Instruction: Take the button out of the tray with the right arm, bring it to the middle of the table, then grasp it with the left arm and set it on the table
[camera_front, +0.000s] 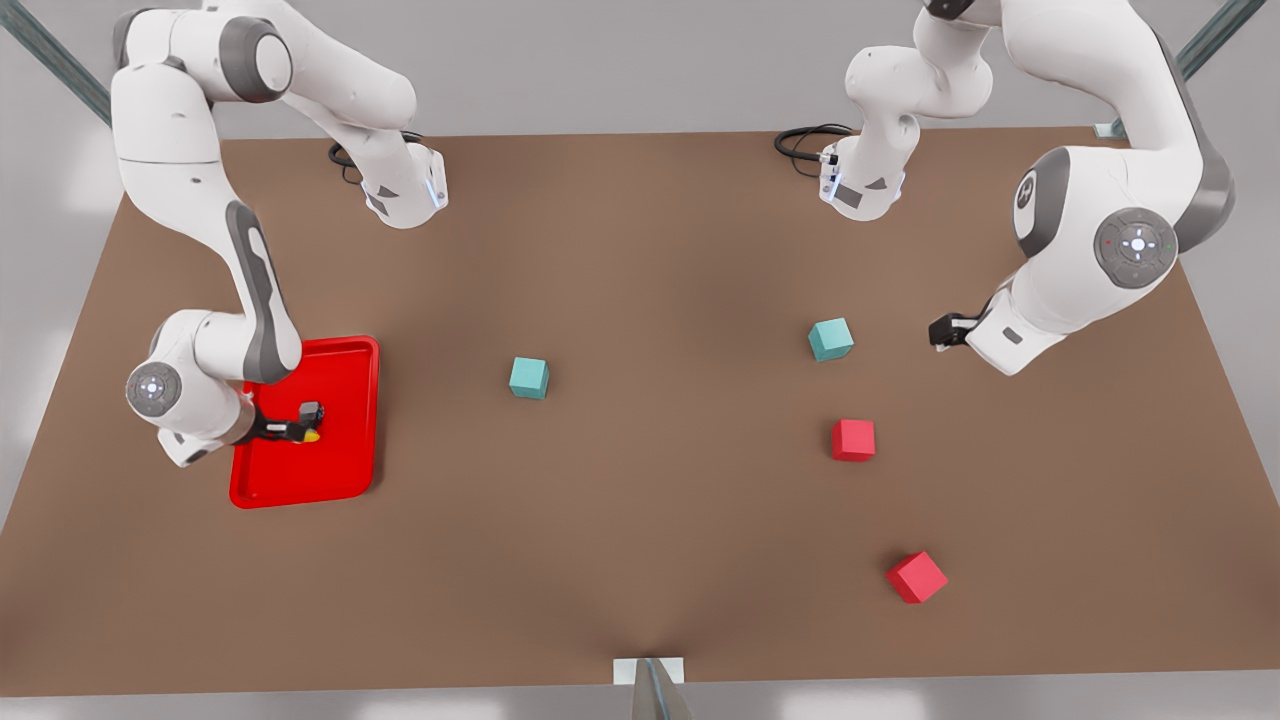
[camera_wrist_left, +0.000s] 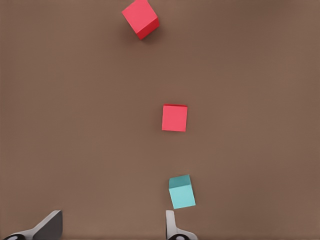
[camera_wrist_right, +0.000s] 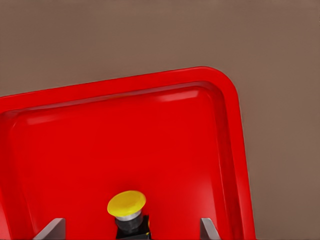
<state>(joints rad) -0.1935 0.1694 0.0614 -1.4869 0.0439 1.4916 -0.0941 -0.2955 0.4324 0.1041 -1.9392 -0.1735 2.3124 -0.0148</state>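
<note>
The button (camera_wrist_right: 126, 202), a yellow cap on a black base, stands in the red tray (camera_wrist_right: 165, 82) near its middle. In the front view the tray (camera_front: 345, 470) lies at the front view's left with the button (camera_front: 313, 436) on its floor. My right gripper (camera_front: 307, 424) is low inside the tray and open. Its fingertips (camera_wrist_right: 52, 227) stand wide apart on either side of the button without touching it. My left gripper (camera_front: 941, 330) waits open above the table (camera_front: 640, 250) at the front view's right, and its fingers (camera_wrist_left: 50, 223) hold nothing.
A teal cube (camera_front: 528, 378) sits near the table's middle. Another teal cube (camera_front: 831, 339) lies close to the left gripper, beside one finger (camera_wrist_left: 181, 191). Two red cubes (camera_front: 853, 440) (camera_front: 916, 577) lie further toward the front edge.
</note>
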